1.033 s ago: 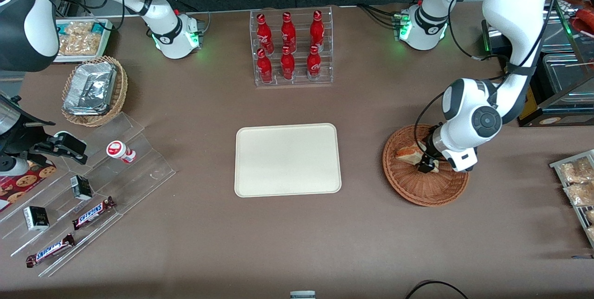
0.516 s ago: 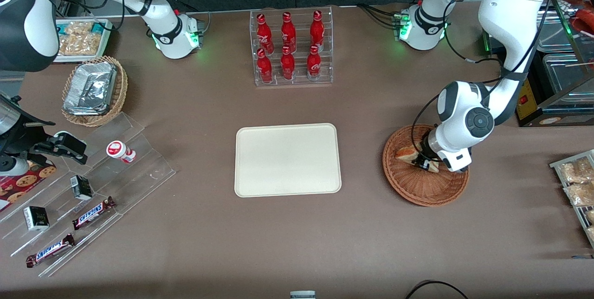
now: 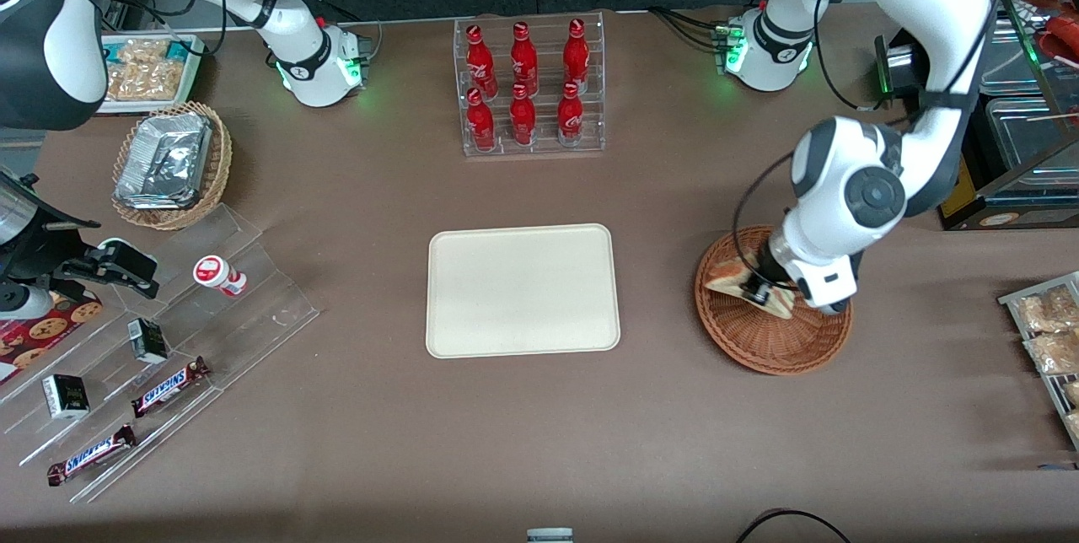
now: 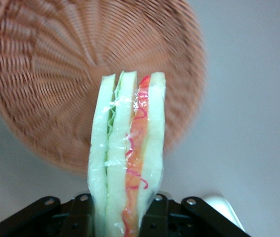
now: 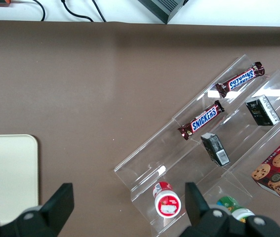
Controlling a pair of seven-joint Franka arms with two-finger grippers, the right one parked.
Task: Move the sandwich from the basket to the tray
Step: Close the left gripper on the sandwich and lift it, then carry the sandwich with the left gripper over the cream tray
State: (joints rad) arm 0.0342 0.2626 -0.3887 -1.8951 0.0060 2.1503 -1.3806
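Note:
My left gripper [image 3: 761,293] is shut on the sandwich [image 3: 730,276], a clear-wrapped white-bread wedge with red-orange and green filling, and holds it lifted above the reddish-brown wicker basket [image 3: 771,341]. In the left wrist view the sandwich [image 4: 127,148] stands between the black fingers [image 4: 83,217], with the basket [image 4: 56,74] below it holding nothing. The cream tray [image 3: 523,290] lies flat in the table's middle, toward the parked arm from the basket, with nothing on it; its corner also shows in the right wrist view [image 5: 6,177].
A clear rack of red bottles [image 3: 529,88] stands farther from the camera than the tray. Stepped acrylic racks with snack bars [image 3: 169,383] and a tan basket of foil packs [image 3: 169,163] lie toward the parked arm's end. Snack packs [image 3: 1045,332] sit at the working arm's end.
The gripper has risen from the basket with the sandwich in it and shifted slightly toward the tray; the arm's wrist now sits higher.

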